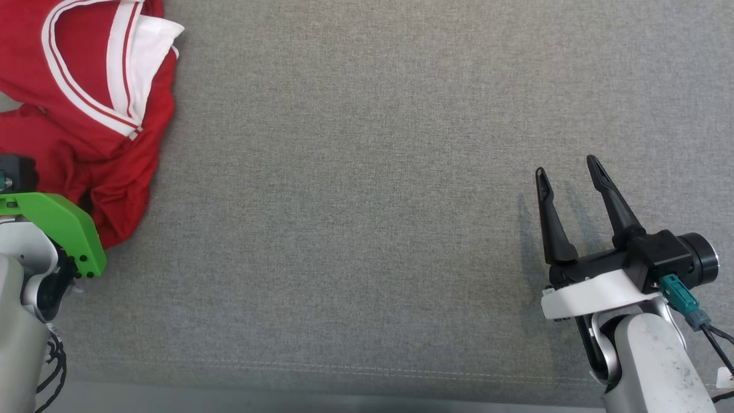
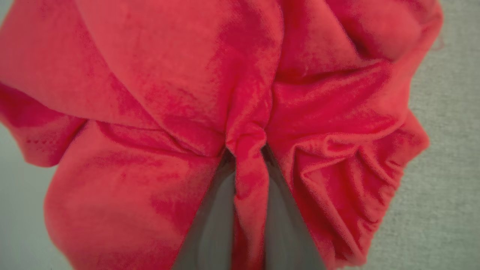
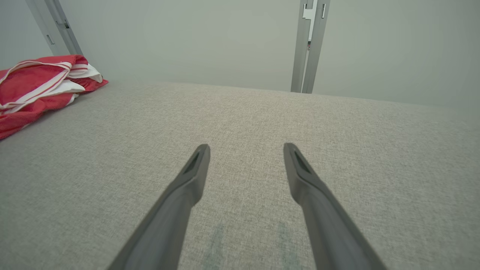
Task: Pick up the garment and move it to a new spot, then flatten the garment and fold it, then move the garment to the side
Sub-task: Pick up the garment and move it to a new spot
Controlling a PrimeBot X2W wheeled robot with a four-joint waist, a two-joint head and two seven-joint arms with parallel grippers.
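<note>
**Left jaws clamped on garment fold; right gripper idle, apart**

Nearest the robot: the pale right forearm and white wrist plate, well to the right of the garment and nearer the robot than it; the right gripper (image 1: 566, 164) hovers low over the grey woven cloth surface (image 1: 367, 201), well apart from the garment, its two long dark fingers (image 3: 180, 202) spread wide with nothing between them; faint finger shadows on the cloth just beneath.

On the other side: the left arm's bright green plastic wrist bracket (image 1: 63, 223) sits over the garment's near edge, hiding the fingers in the head view.

Left wrist view, close in and blurred: the left gripper (image 2: 247, 153) is clamped on the garment; a narrow upright ridge of red cloth runs between the two pale grey fingers (image 2: 210, 228), which converge at their tips; cloth bunches in creases on either side of the pinch.

The task's thing: a crumpled red fabric garment with white striped trim (image 1: 69, 149) lies on the grey surface at its far left as the head camera sees it; the white-trimmed opening is on the garment's far part, the plain red folds on its near part, toward the green bracket.

Farthest, in the right wrist view: a grey metal upright (image 3: 309, 48) beyond the surface's back edge, well to the right of the garment; a plain pale wall (image 3: 187, 37) behind the garment.
</note>
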